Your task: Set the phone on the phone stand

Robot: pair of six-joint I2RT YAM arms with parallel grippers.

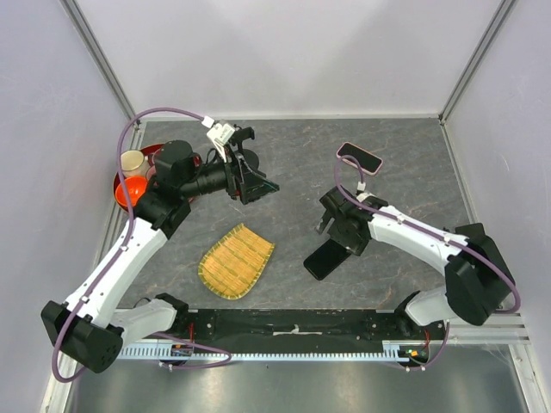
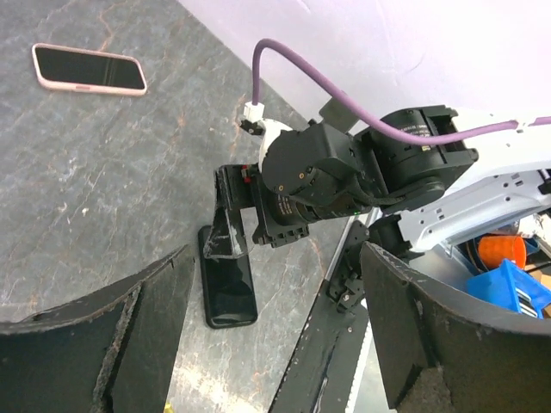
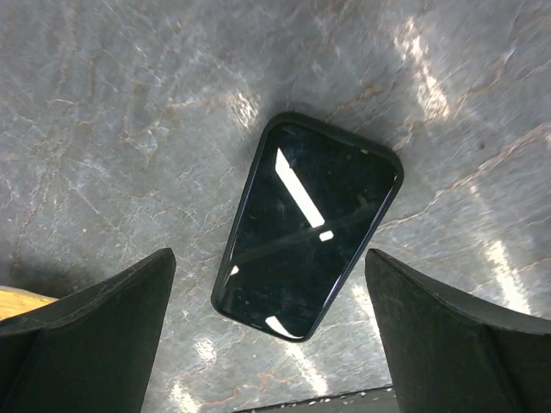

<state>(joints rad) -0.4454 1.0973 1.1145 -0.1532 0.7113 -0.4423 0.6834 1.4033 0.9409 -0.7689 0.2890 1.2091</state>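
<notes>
The phone, black-screened with a pale pink rim, lies flat at the back right of the table; the left wrist view shows it far off. A small black phone stand stands at the back left, mostly hidden behind my left wrist. Beside it, my left gripper is open and empty, its fingers wide apart. My right gripper hovers open over an all-black phone, which lies flat between and below its fingers, apart from them.
A woven bamboo mat lies front centre. A red bowl with cups sits at the far left edge. Grey walls enclose three sides. The all-black phone lies right of the mat.
</notes>
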